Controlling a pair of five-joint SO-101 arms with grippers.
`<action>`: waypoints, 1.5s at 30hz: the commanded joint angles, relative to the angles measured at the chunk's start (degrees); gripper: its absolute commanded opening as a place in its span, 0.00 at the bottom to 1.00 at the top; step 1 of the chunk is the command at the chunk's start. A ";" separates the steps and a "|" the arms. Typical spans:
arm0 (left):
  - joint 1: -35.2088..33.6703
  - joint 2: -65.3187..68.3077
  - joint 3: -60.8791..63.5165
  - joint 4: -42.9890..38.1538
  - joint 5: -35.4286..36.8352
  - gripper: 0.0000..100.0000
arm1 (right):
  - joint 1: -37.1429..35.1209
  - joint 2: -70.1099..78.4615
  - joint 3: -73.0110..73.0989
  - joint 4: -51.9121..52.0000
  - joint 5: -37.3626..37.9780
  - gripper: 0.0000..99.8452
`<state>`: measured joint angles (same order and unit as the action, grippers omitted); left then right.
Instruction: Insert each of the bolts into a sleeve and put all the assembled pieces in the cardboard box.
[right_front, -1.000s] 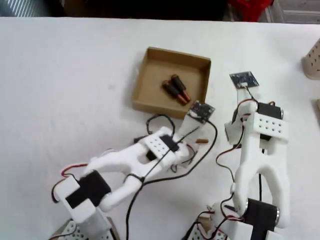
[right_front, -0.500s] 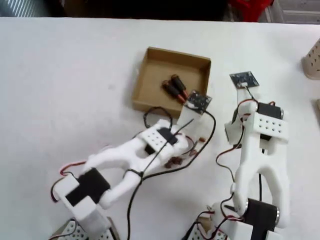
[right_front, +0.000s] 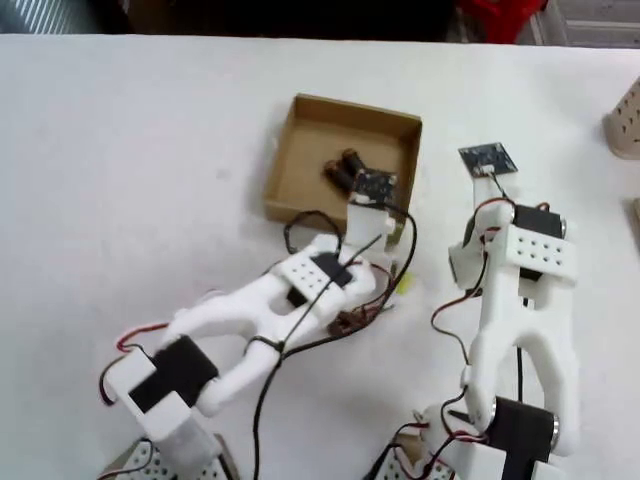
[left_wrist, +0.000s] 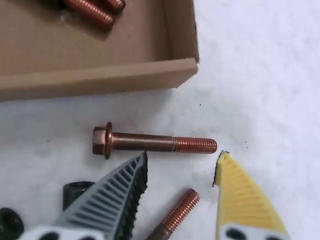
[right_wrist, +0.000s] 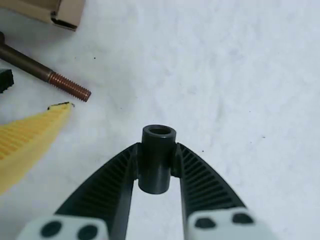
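the left gripper (left_wrist: 182, 156) hovers, jaws spread, over the bolt (left_wrist: 150, 142) lying just outside the cardboard box (left_wrist: 100, 80), likely to grab it, while the right gripper (right_wrist: 156, 149) pinches a sleeve (right_wrist: 158, 162) upright, bore open to receive it.

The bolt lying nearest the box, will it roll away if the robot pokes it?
Probably. The bolt has a round shaft and lies flat on the table, so a sideways poke would likely roll it. Its wider head should make it curve, not go straight. It looks like solid metal, so likely stiff and heavy for its size.
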<state>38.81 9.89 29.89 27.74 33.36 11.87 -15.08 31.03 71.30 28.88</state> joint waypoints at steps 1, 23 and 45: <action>-2.07 2.51 -5.98 -0.62 0.79 0.21 | -2.07 -2.51 -0.26 -0.66 0.00 0.02; -2.95 -5.85 -9.05 14.95 6.24 0.21 | -3.47 -2.51 2.11 -4.62 0.09 0.02; -5.85 19.30 -27.52 18.11 12.31 0.22 | -4.97 -3.03 3.96 -5.76 0.09 0.02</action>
<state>34.51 28.35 5.98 44.70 44.88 7.47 -15.08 35.43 66.29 28.88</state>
